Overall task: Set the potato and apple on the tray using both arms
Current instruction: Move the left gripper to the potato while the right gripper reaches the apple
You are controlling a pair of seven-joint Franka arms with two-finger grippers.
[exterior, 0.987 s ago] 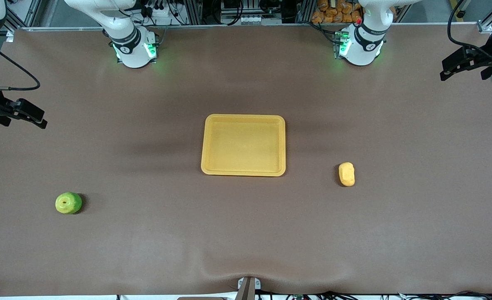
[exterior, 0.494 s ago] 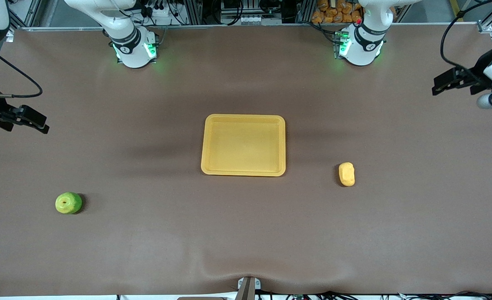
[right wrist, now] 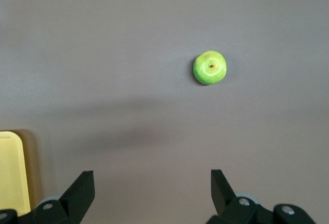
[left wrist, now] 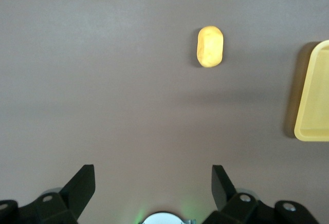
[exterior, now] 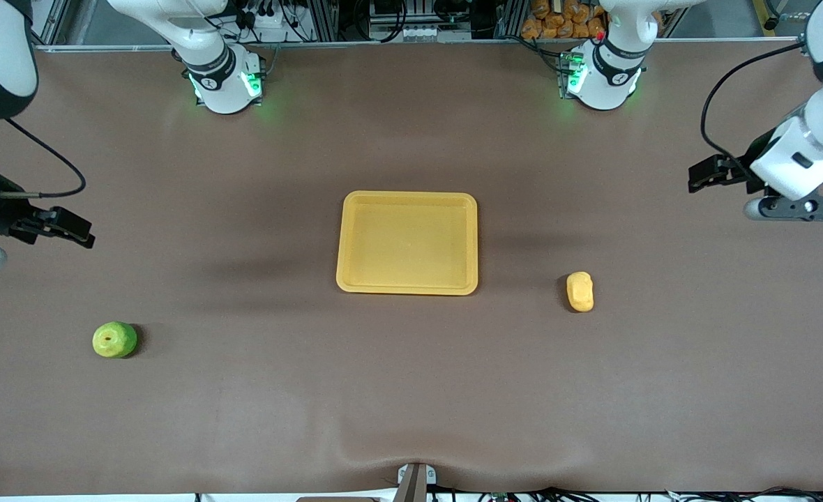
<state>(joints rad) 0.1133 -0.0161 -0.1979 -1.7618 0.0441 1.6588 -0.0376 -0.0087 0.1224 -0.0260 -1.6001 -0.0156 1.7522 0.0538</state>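
The yellow-orange tray (exterior: 407, 199) lies in the middle of the table, with nothing in it. The oblong potato (exterior: 579, 291) (left wrist: 210, 46) rests on the cloth beside the tray, toward the left arm's end. The round green apple (exterior: 114, 339) (right wrist: 209, 67) sits toward the right arm's end, nearer the front camera than the tray. My left gripper (exterior: 703, 176) (left wrist: 153, 179) hangs open above bare cloth at its end of the table, well away from the potato. My right gripper (exterior: 71, 230) (right wrist: 152, 183) is open too, in the air over bare cloth, apart from the apple.
A brown cloth (exterior: 411, 390) covers the whole table. The two arm bases (exterior: 224, 84) (exterior: 601, 80) stand along the table's edge farthest from the front camera. A small bracket (exterior: 415, 481) sits at the edge nearest it.
Both grippers have come in from the table's ends toward the middle and lower in the front view, the left toward the potato's side, the right toward the apple's. Nothing on the table moved.
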